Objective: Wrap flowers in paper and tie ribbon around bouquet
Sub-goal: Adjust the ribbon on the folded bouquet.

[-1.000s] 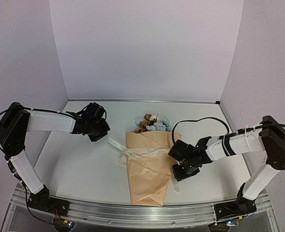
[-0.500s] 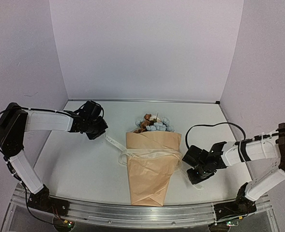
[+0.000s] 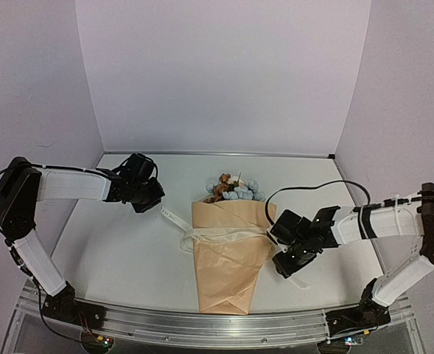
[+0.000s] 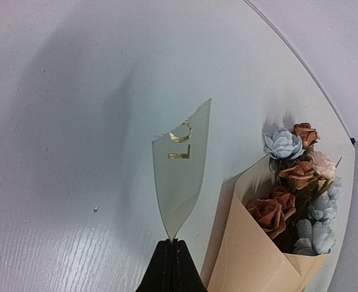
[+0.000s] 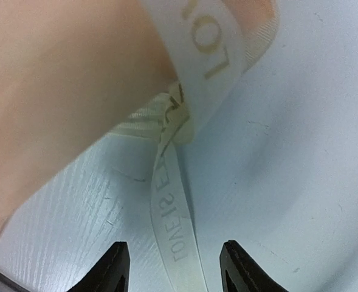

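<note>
tan paper cone (image 3: pixel 228 258) holds flowers (image 3: pixel 233 188); ribbon (image 3: pixel 224 233) crosses cone

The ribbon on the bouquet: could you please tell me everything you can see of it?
The ribbon is a narrow, limp, cream-white woven band with gold lettering. It crosses the middle of the tan paper bouquet. Its left end, cut in a zigzag, is pinched in the shut left hand above the table. At the cone's right edge the strands cross, and the right tail lies on the table between the fingers of the open right hand.
</note>
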Available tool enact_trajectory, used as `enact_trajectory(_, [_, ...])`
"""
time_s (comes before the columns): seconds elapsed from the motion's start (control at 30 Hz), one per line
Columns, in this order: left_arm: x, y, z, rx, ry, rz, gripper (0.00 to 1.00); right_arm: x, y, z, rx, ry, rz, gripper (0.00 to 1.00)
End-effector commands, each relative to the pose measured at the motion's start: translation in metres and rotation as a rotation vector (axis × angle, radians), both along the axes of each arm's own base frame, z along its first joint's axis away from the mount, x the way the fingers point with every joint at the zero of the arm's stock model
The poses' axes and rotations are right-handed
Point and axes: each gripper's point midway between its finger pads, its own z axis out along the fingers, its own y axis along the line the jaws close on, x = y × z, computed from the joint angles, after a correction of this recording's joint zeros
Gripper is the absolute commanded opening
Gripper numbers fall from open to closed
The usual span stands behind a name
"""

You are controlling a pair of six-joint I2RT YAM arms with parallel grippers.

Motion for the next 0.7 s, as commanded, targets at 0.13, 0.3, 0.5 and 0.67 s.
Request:
enact_trajectory(0.13, [0.001, 0.004, 0.011, 0.007, -0.028, -0.003, 0.0, 0.014, 0.007, -0.011, -0.046, -0.004, 0.024, 0.34])
enact_trajectory(0.3, [-0.005, 0.018, 0.005, 0.053, -0.015, 0.02, 0.0, 0.017, -0.009, -0.007, -0.063, -0.037, -0.011, 0.02])
enact_trajectory(0.5, [-0.023, 0.045, -0.013, 0.109, 0.024, 0.054, 0.0, 0.023, -0.048, 0.015, -0.088, -0.032, -0.142, 0.0])
enact_trajectory(0.67, [-0.038, 0.074, -0.023, 0.157, 0.05, 0.091, 0.0, 0.03, -0.068, 0.035, -0.093, -0.006, -0.247, 0.0])
